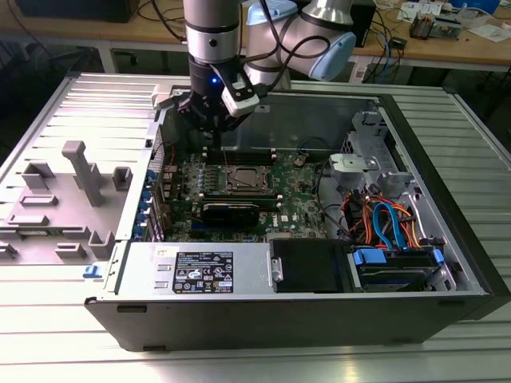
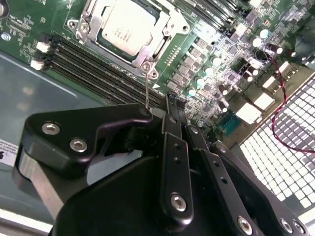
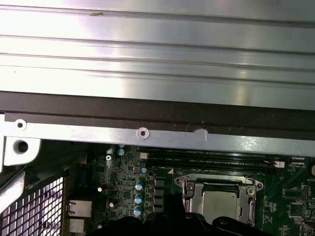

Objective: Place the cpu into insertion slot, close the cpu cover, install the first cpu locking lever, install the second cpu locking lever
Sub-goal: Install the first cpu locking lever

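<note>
Already the cpu [image 2: 125, 27] lay seated in the insertion slot [image 2: 149, 65], the cpu cover [image 2: 166, 19] framing it flat; a thin locking lever [image 2: 146, 91] rose from the socket's corner up to the gripper [image 1: 214, 142], which hung just beside the socket over the green board [image 2: 216, 54]; whether the gripper was apart, together or clamped could not be told.

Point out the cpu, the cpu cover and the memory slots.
cpu [image 2: 125, 27]: second wrist view, middle of its silver top.
cpu cover [image 2: 169, 23]: second wrist view, side bar of its frame.
memory slots [image 2: 93, 69]: second wrist view, along one black slot.
</note>
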`<state>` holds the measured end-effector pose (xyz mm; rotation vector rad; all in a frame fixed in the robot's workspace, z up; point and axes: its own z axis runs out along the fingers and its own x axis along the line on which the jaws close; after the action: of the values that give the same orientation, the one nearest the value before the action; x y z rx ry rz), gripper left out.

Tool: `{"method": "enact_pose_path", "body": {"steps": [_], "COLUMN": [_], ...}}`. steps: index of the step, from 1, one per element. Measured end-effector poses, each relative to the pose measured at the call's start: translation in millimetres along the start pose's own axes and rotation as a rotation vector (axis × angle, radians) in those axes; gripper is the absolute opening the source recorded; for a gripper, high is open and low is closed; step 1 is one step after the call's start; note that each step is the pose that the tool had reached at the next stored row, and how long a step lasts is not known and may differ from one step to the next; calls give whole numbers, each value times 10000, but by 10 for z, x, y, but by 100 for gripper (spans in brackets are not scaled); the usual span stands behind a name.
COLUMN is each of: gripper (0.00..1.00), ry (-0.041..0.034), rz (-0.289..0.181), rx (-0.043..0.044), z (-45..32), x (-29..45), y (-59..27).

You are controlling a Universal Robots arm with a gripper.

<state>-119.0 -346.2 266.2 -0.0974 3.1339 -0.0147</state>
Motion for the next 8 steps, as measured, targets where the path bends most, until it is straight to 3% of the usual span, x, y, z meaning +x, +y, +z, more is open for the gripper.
{"method": "enact_pose_path", "body": {"steps": [8], "gripper": [11], "ry": [1], "rz": [0], "rx": [20], "z": [1], "x": [-90], "y": [-3]}}
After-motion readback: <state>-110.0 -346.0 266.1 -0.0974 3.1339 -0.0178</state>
